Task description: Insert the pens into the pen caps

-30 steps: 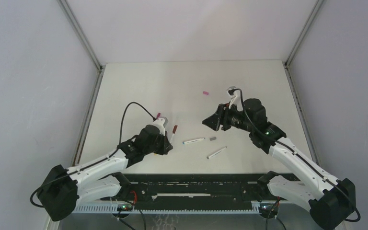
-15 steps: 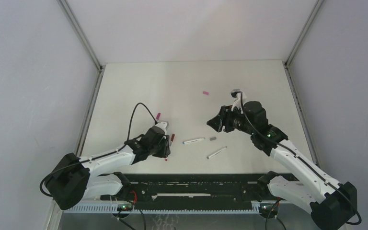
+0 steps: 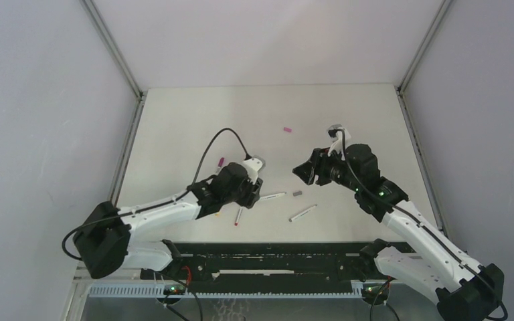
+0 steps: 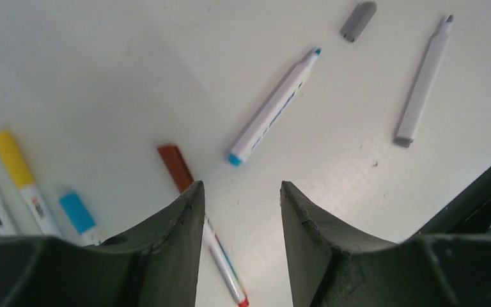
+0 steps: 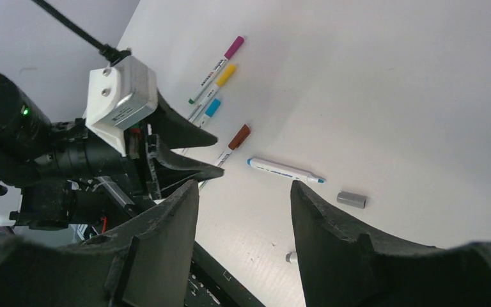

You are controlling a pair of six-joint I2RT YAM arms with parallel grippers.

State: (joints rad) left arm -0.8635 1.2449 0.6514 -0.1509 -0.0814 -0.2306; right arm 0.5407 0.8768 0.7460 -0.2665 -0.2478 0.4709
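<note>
Both grippers open and empty, between pairings by my judgement.

At the left, the yellow-capped pen (image 4: 13,160) and the dark-red-capped pen (image 4: 176,167) lie flat on the matte white table (image 4: 102,64), probably set aside as finished. My left gripper (image 4: 241,187) hangs above them, jaws apart, holding nothing. Rightward, the smooth blue-tipped pen (image 4: 273,107), stubby grey cap (image 4: 358,20) and slim grey pen (image 4: 423,80) lie apart, uncapped. My right gripper (image 5: 243,185) hovers parted and empty.

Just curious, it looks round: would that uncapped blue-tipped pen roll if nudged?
Probably: the blue-tipped pen, slim and round, lies flat on the table, so sideways nudges likely roll it. Thin straight plastic: probably stiff, light.
</note>
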